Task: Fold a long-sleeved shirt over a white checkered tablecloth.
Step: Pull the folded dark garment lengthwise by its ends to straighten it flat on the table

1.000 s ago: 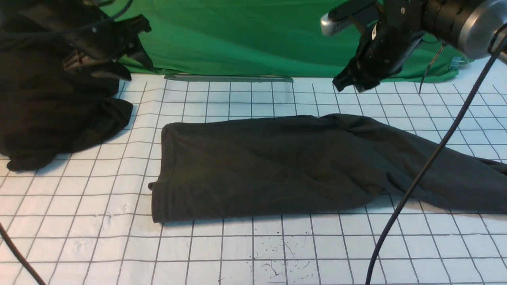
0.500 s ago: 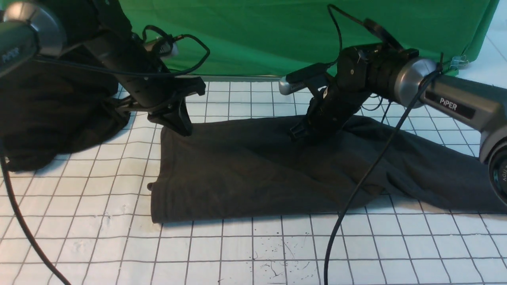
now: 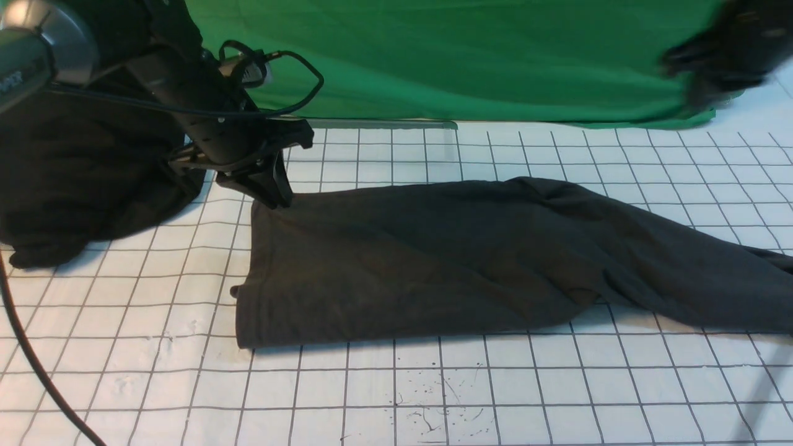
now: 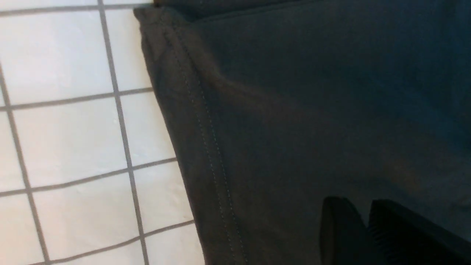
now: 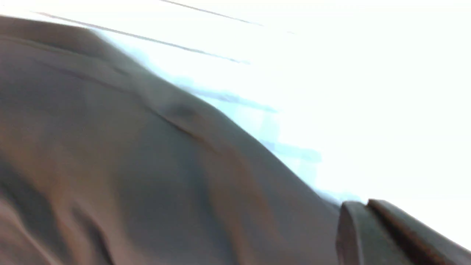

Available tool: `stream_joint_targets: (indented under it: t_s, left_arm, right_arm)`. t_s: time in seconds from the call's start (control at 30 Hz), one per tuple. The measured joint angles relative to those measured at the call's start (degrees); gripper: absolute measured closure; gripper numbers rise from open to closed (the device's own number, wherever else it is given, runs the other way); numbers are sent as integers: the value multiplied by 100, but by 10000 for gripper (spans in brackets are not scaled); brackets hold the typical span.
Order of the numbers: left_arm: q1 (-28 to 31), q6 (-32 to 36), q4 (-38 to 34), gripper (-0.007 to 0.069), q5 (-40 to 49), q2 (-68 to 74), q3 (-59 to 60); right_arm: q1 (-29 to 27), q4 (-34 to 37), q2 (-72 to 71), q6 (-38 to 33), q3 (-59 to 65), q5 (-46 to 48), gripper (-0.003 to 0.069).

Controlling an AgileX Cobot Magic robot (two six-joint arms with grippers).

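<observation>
The long-sleeved shirt point(image 3: 433, 260) lies folded into a long dark grey band across the white checkered tablecloth point(image 3: 372, 384). One end trails off to the right. My left gripper point(image 3: 277, 199) points down at the shirt's far-left corner. In the left wrist view the left gripper point(image 4: 362, 209) hangs just over the shirt point(image 4: 294, 110) near its stitched hem, jaws a narrow gap apart, nothing visible between them. My right gripper point(image 5: 362, 206) is shut and empty above the shirt's edge point(image 5: 128, 165). In the front view the right arm point(image 3: 725, 56) is a dark blur at the top right.
A blacker heap of cloth point(image 3: 80, 179) sits at the far left, right behind the left arm. The green backdrop point(image 3: 464, 56) closes the far side. A black cable point(image 3: 37, 371) crosses the front left corner. Dark specks point(image 3: 433, 418) mark the front middle.
The right arm has lifted off the shirt's far edge and swung up to the right. The left gripper stays at the far-left corner, shifted slightly left. The shirt has not moved.
</observation>
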Motion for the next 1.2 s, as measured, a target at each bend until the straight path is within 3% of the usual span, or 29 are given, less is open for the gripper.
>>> stream_joint_targets:
  t_s: [0.17, 0.33, 0.47, 0.7, 1.2]
  left_arm:
    - [0, 0, -6, 410, -89, -2, 0]
    - [0, 0, -113, 331, -190, -2, 0]
    - [0, 0, -149, 322, -222, -2, 0]
    - [0, 0, -171, 319, -300, -2, 0]
    - [0, 0, -181, 319, -300, -2, 0]
  right_arm:
    - [-761, -36, -1020, -11, 1637, -82, 580]
    - [-1561, -36, -1405, -17, 3766, -1637, 385]
    - [-1694, -36, -1065, -22, 4408, -2558, 321]
    - [-1705, -17, -260, -183, 4459, -3307, 304]
    - [-1705, -211, -23, -349, 4160, -3012, 302]
